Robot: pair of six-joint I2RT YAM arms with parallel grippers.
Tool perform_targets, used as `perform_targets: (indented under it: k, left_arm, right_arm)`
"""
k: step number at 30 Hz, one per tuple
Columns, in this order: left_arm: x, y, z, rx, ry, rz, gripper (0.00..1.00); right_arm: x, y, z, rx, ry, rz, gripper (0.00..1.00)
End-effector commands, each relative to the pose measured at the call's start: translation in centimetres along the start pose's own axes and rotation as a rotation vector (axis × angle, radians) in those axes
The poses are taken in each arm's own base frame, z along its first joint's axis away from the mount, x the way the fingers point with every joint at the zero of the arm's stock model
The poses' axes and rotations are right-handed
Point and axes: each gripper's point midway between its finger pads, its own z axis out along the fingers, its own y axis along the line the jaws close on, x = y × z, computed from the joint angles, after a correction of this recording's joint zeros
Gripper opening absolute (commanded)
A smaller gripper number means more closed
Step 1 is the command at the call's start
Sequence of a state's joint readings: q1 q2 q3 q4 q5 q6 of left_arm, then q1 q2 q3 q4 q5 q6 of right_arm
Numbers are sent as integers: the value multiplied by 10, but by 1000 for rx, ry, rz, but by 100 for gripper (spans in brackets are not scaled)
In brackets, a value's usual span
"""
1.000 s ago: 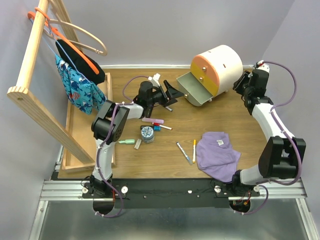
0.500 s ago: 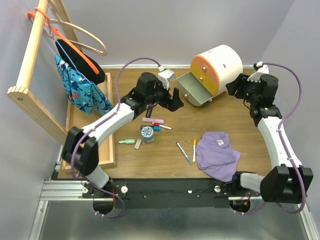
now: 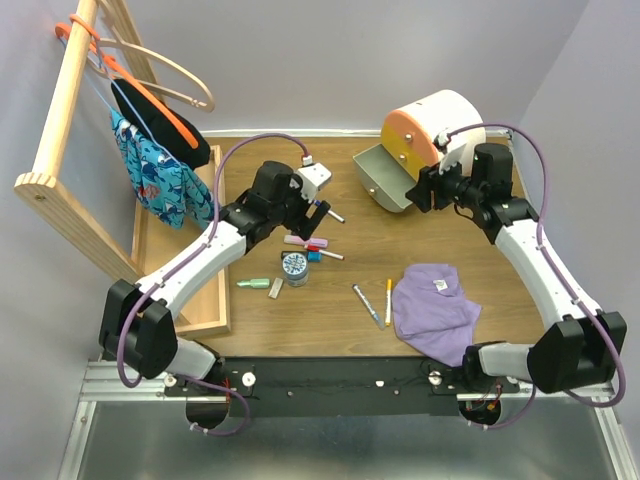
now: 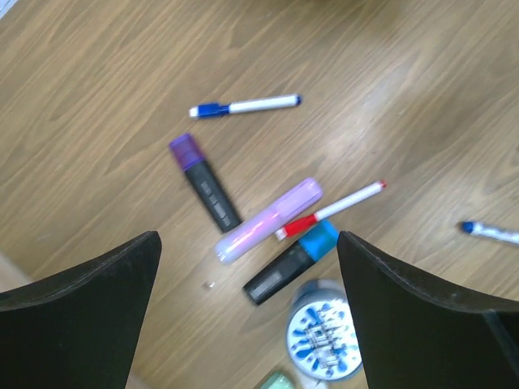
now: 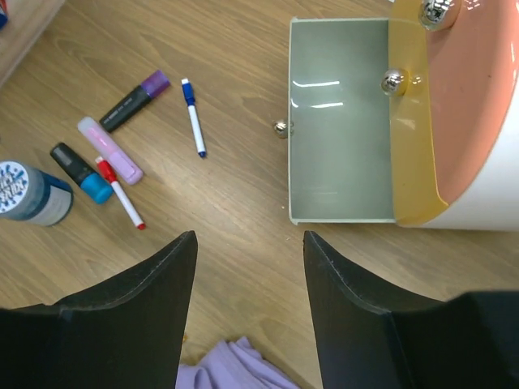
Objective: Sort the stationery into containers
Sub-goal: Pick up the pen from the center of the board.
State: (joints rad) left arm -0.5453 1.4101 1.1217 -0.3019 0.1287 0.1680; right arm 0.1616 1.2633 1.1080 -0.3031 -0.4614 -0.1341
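Purple cloth [image 3: 432, 310] is lying crumpled on the table [image 3: 300, 320], near right. Long wooden tray [image 3: 172, 255] is sitting along the left edge, well apart from it. Wooden rack [image 3: 65, 95] is leaning over the tray, with a blue patterned garment [image 3: 155, 180] hanging off it.

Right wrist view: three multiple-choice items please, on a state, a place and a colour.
1. The pulled-out drawer is: A empty; B full of pens; C shut.
2. The round patterned jar stands: A on the purple cloth; B on the table beside the blue-capped marker; C in the drawer.
3. The thin pen by the pink bar has a cap that is: A green; B red; C yellow.
1 A, its floor is bare. 2 B, jar and marker sit side by side on the wood. 3 B, red shows at its end.
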Motion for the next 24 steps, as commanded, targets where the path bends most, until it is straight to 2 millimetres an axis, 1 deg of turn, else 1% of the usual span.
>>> perform_targets:
  k: [1, 2, 3, 4, 5, 6, 8, 9, 10, 11, 12, 13, 15, 16, 18, 19, 20, 23, 24]
  left_arm:
    - [4, 28, -29, -103, 106, 143, 95]
    - [4, 25, -40, -51, 114, 257, 95]
    - [17, 29, -51, -28, 154, 292, 93]
    - [32, 30, -56, -6, 172, 321, 92]
    - [30, 36, -71, -29, 144, 351, 92]
    - [44, 42, -80, -29, 187, 373, 89]
    - [62, 34, -94, 41, 250, 434, 84]
    - [80, 24, -101, 123, 307, 485, 81]
    - [93, 20, -106, 163, 335, 495, 79]
    - [101, 15, -110, 200, 339, 510, 76]
    - [110, 12, -112, 235, 352, 534, 70]
    - [126, 8, -110, 280, 373, 582, 68]
    - [141, 5, -110, 327, 396, 613, 67]
    - [154, -1, -107, 371, 406, 638, 67]
    - [166, -5, -103, 405, 417, 654, 66]
    - [176, -8, -101, 420, 430, 651, 66]
    - [180, -9, -98, 426, 433, 643, 66]
    - [186, -13, -90, 452, 429, 628, 66]
    - [186, -11, -84, 446, 418, 632, 67]
  right_arm:
    - [-2, 12, 8, -94, 48, -120, 63]
    - [-6, 14, 11, -112, 39, -126, 63]
    - [-7, 17, 14, -126, 33, -119, 63]
    - [-10, 18, 16, -133, 23, -108, 62]
    - [-17, 17, 18, -131, -6, -102, 62]
    - [-18, 18, 22, -136, -11, -58, 62]
    - [-29, 24, 24, -162, -45, -35, 62]
    - [-34, 27, 25, -166, -56, 3, 62]
    - [-36, 28, 25, -166, -69, 17, 62]
    - [-42, 28, 25, -164, -96, 12, 62]
    - [-42, 28, 26, -159, -98, 5, 62]
    - [-45, 26, 26, -146, -100, -1, 62]
    - [-45, 22, 24, -120, -80, -4, 62]
    - [-46, 22, 23, -124, -76, -27, 62]
    - [-42, 25, 21, -140, -57, -56, 62]
    - [-42, 26, 21, -141, -52, -56, 62]
    - [-48, 25, 18, -134, -60, -57, 62]
    - [-51, 24, 16, -119, -77, -64, 62]
    - [-53, 23, 15, -113, -81, -64, 62]
